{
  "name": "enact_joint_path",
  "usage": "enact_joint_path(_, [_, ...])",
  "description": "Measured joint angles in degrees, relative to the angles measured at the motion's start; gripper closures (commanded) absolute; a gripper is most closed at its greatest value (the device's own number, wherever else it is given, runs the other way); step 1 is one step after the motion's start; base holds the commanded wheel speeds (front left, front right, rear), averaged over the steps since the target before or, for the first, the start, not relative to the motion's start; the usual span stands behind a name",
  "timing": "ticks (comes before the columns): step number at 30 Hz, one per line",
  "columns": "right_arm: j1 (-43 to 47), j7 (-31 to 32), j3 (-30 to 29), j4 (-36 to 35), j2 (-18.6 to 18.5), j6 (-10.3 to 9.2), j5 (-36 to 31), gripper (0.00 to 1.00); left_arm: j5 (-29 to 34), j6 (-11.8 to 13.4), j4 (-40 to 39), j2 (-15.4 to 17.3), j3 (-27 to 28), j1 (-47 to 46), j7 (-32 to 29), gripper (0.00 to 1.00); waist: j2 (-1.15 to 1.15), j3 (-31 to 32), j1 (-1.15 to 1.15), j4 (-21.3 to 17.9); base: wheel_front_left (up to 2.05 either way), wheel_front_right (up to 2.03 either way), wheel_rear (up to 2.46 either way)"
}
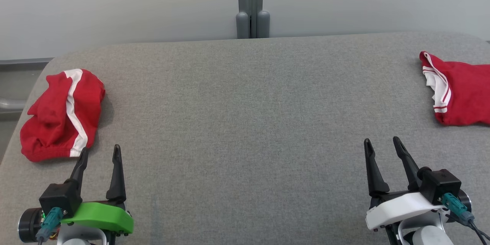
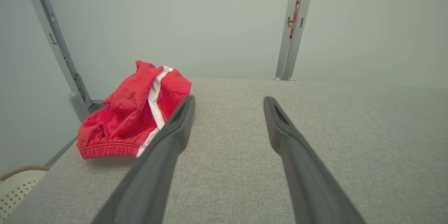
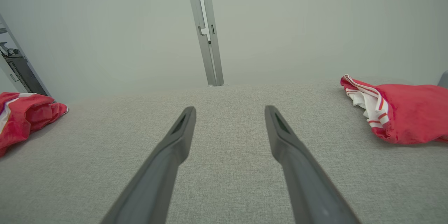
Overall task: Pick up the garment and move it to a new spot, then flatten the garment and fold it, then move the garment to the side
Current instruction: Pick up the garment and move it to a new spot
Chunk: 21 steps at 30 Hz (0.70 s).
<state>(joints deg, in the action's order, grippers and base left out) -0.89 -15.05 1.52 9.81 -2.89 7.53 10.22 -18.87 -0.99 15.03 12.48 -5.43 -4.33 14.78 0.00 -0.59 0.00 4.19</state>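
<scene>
Red shorts with a white side stripe (image 1: pixel 61 115) lie bunched at the table's left edge, seen close in the left wrist view (image 2: pixel 134 112) and at the far left of the right wrist view (image 3: pixel 24 117). A second red garment with white striped trim (image 1: pixel 457 92) lies at the right edge (image 3: pixel 402 115). My left gripper (image 1: pixel 100 152) stands open just right of the shorts' waistband, holding nothing (image 2: pixel 229 102). My right gripper (image 1: pixel 381 142) is open too, empty, below and left of the second garment (image 3: pixel 230 111).
The grey fabric-covered table (image 1: pixel 245 122) spreads wide between the two garments. A grey post (image 1: pixel 250 4) rises behind its far edge against a pale wall. A white perforated basket (image 2: pixel 15 185) sits below the table's left side.
</scene>
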Motion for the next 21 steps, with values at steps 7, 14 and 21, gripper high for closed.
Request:
enact_joint_path(7, [0.0,0.1,0.1,0.1,0.0,0.00,0.0,0.00,-0.2,0.1,0.1,0.0,0.1,0.0,0.0,0.00,0.00,0.3,0.00,0.5,0.00,0.00,0.00])
enact_joint_path(14, [0.0,0.3,0.3,0.4,0.0,0.00,0.0,0.00,-0.3,0.2,0.4,0.4,0.3,0.0,0.2,0.00,0.00,0.6,0.00,2.0,0.00,0.00,0.00])
enact_joint_path(21, [0.0,0.4,1.0,0.9,0.0,0.00,0.3,0.00,-0.7,0.4,1.0,0.5,0.5,0.1,0.2,0.00,0.00,1.0,0.00,4.7,0.00,0.00,0.00])
